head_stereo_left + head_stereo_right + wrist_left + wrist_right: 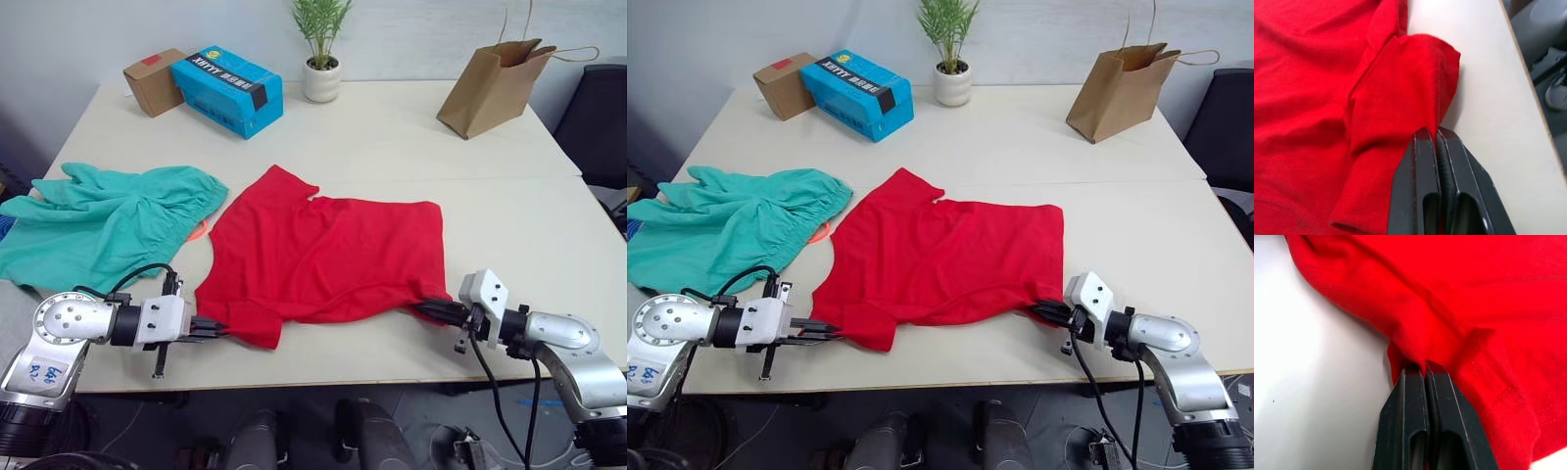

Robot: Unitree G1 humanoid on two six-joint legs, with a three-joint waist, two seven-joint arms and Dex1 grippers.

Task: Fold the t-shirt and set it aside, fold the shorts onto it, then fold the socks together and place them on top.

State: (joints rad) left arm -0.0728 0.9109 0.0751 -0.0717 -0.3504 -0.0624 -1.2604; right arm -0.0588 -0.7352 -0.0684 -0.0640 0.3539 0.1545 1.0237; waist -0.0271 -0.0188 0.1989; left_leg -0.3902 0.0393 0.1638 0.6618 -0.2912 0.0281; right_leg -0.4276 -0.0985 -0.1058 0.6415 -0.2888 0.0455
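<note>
Now both my tools are clamped on the t-shirt [323, 257]: left tool [217, 330] on its near left corner, right tool [434, 310] on its near right corner. It lies flat on the surface [411, 137], stretching away from me, beside the shorts [98, 220].

Materials and finishes. The t-shirt [323, 257] is seen as matt red knit cloth, with stitched hems visible in the wrist views. Beside the t-shirt, the shorts [103, 220] are shown as soft, matt teal fabric. The worktop [392, 137] beneath is rendered as a smooth, pale, low-sheen laminate. Behind the t-shirt, a glossy blue printed carton [227, 90], a matt brown cardboard box [152, 81], a creased kraft paper bag [493, 86] and a glazed white pot [321, 80] are seen. Each hand's fingers [1437, 191] are smooth black plastic.
</note>
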